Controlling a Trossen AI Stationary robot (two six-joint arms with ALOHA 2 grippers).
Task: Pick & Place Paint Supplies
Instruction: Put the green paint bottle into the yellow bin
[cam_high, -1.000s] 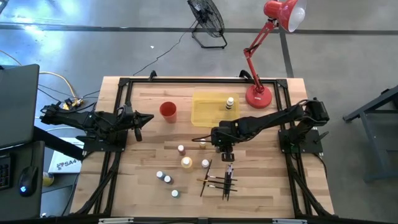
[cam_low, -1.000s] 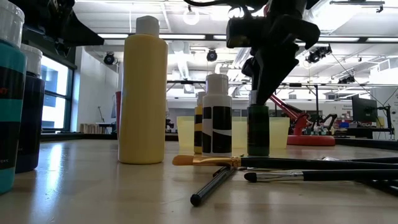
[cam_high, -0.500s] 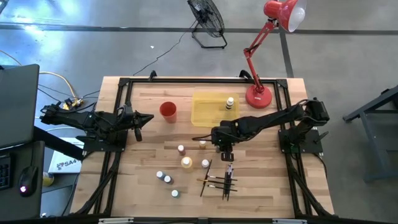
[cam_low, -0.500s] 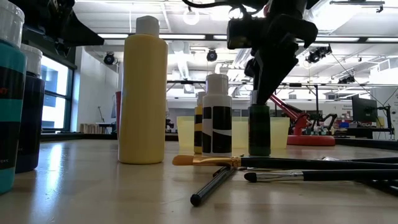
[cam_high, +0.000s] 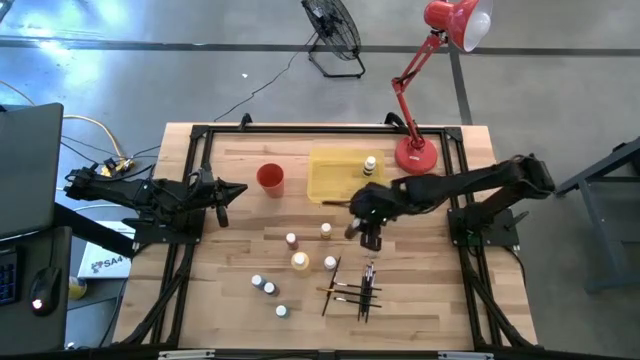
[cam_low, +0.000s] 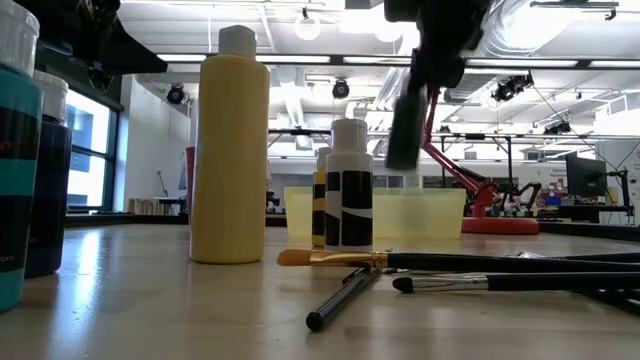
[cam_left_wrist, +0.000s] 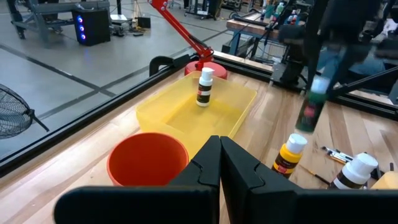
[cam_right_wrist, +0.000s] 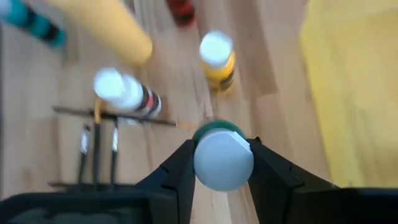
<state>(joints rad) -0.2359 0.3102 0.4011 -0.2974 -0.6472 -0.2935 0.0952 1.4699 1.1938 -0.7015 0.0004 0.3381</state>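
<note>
My right gripper is shut on a dark green bottle with a white cap, held above the table near the yellow tray. The bottle also shows in the low view and the left wrist view. One bottle stands in the tray. Several bottles stand on the table, and thin brushes lie near its front. My left gripper is shut and empty at the table's left, beside the red cup. My right gripper pinches the green bottle's top, at the white cap, between its two fingers, one on each side. The fingers come from above, pointing down. The bottle hangs below them, tilted, lifted clear of the table.
A red desk lamp's base stands at the far right, beside the tray. A tall yellow bottle and dark teal bottles stand close to the low camera. A black frame runs around the table's edges.
My right gripper has risen with the green bottle and gone a little toward the far right, toward the tray. The bottle, which stood upright on the table, now hangs tilted and clear of it.
</note>
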